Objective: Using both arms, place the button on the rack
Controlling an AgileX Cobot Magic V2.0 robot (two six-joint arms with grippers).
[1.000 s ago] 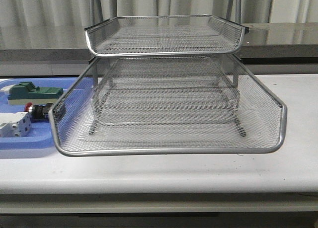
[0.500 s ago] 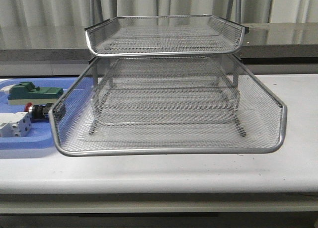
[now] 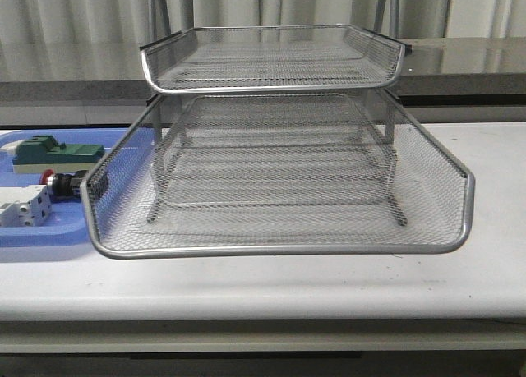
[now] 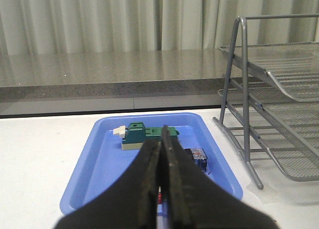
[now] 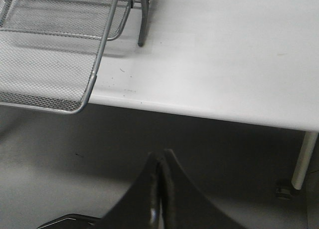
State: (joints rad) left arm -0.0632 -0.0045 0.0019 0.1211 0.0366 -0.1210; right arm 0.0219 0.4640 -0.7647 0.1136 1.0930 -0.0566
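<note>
Both grippers pinched together, empty: left gripper (image 4: 160,154) over the blue tray (image 4: 84,174), right gripper (image 5: 160,161) off the table edge. Nothing's moved in the last sec. Button (image 3: 59,181) sits in the tray beside the rack (image 3: 279,250), so pick hasn't started imo.

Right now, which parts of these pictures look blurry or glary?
Left wrist view: the shut left gripper is a dark, soft blur; the tray stays sharp. Right wrist view: the right gripper blurs likewise. Front view: the rack rim glints; the counter behind reflects the curtains.
</note>
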